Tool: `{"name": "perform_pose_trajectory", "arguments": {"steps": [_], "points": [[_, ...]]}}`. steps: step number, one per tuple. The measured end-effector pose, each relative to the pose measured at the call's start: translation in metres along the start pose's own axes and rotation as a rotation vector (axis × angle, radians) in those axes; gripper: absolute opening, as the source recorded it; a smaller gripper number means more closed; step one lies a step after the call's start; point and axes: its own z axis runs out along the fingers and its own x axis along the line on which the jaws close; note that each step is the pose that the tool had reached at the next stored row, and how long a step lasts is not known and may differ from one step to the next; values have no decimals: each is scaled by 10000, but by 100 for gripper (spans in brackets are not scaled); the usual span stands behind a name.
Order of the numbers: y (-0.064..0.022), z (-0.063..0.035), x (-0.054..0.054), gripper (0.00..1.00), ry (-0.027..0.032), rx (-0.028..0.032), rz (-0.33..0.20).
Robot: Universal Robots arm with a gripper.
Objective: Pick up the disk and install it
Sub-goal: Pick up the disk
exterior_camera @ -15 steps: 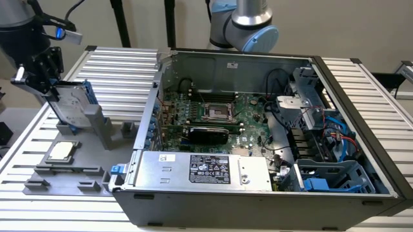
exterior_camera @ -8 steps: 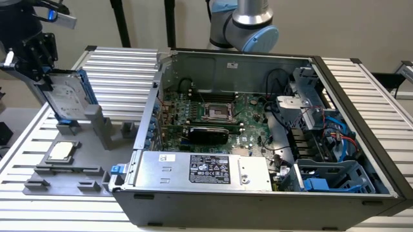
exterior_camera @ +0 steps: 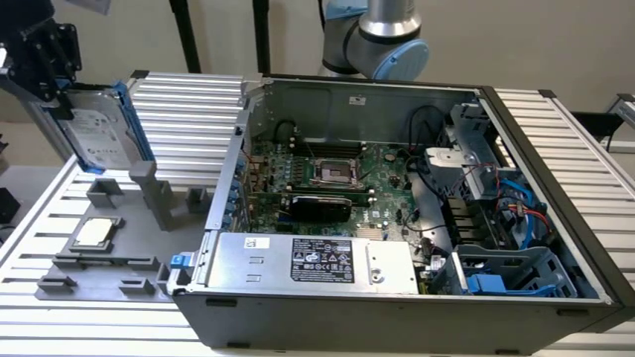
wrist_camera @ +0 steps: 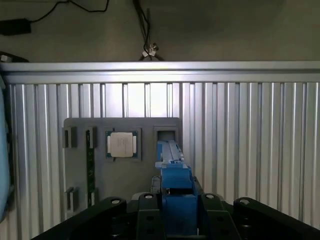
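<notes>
We see the end effector (exterior_camera: 59, 100) clamped on the disk (exterior_camera: 100, 137), held on edge over the grey fixture (exterior_camera: 144, 242). The chip (exterior_camera: 92, 232) sits in that fixture

Arm (exterior_camera: 381, 36): round sections of brushed silver-grey metal; bulbous joint housings with pale blue plastic caps; dark ring where tube meets joint.
Hand (exterior_camera: 58, 88): matt black throughout, blocky, built of flat angular plates with hard edges.
Hand housing, in the wrist view: broad black body with sloped shoulders; four round recessed screws (wrist_camera: 116, 201) with a dull grey glint; two thick, square-sided black fingers (wrist_camera: 148, 220).
</notes>
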Motion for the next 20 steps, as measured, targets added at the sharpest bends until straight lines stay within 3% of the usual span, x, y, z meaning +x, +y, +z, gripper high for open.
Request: {"name": "perform_pose_trajectory", "arguments": {"steps": [5,13,16,20], "points": [[-150,-174,-3,33,-117,-2,-41],[-502,-447,12,33,-354,-6,-70],[-640,-568,31,33,-405,-7,-73],[-817,-749,72,33,-426,-12,-73]]}}
